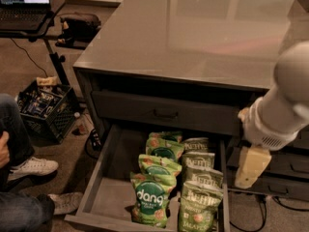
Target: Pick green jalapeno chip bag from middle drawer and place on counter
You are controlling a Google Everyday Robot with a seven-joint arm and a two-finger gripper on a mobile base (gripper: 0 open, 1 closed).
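Note:
The middle drawer (99,175) stands pulled open below the counter (193,37). It holds two rows of bags. The right row is several olive-green Kettle bags, and the front one is the green jalapeno chip bag (198,208) with JALAPENO across its bottom. The left row is brighter green dang bags (150,199). My gripper (251,167) hangs on the white arm (282,108) at the right. It is just outside the drawer's right side, above and to the right of the Kettle bags, and touches no bag.
A closed drawer with a small bar handle (165,114) sits above the open one. More dark drawers (285,182) are behind the gripper. On the floor at left are a black crate (46,110), cables, and a seated person's leg and white shoe (29,167). A laptop stand (26,8) is at far left.

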